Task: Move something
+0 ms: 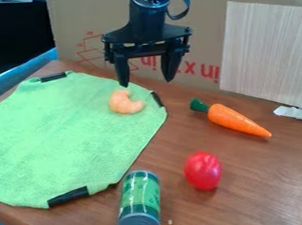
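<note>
Since the job only says "move something", I can't be sure which item's meant, but the shrimp [125, 103] is prob. the one: it lies on the cloth [49, 139] at approx. 2 o'clock, nr the edge, and the gripper [146, 80] hangs closest to it, w/ the shrimp at its 7. Its two fingers are apart w/ nothing btwn them, prob. to leave room either side of a small curved thing; next they'd need to line up, then go down. Black strips sit on the cloth's rim at 12, 2 and 6, prob. to stop it rucking up if a fingertip drags. Off the cloth, on the table [287, 171], are the carrot [233, 119] at the gripper's 4, tomato [203, 171] at 5 and can [139, 206] at 6, spaced apart, so each could be gripped w/o a bump. Can's on its side, so a knock might roll it.
</note>
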Controlling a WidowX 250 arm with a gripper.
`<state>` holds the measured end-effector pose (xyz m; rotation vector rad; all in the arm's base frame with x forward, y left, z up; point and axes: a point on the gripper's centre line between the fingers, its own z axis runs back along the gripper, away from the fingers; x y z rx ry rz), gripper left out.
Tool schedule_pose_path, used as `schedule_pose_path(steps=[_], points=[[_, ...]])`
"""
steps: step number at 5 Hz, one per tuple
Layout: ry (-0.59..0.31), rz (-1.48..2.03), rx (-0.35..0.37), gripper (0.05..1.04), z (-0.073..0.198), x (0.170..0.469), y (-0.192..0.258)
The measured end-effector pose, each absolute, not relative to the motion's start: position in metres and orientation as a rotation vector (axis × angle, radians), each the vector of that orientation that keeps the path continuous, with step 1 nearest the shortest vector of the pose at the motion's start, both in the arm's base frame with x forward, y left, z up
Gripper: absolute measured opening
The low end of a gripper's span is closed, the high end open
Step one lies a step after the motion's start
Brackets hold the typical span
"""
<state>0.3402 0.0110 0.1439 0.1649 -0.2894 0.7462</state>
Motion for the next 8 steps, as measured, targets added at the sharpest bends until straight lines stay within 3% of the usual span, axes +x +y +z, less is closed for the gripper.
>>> schedule_pose_path(steps=[1,4,8], points=[[-0.260,0.737,0.173,0.999,0.134,0.339,0.010],[-0.265,0.792,0.094,0.999,0.126,0.332,0.111],[-0.245,0.776,0.143,1.000,0.102,0.307,0.205]])
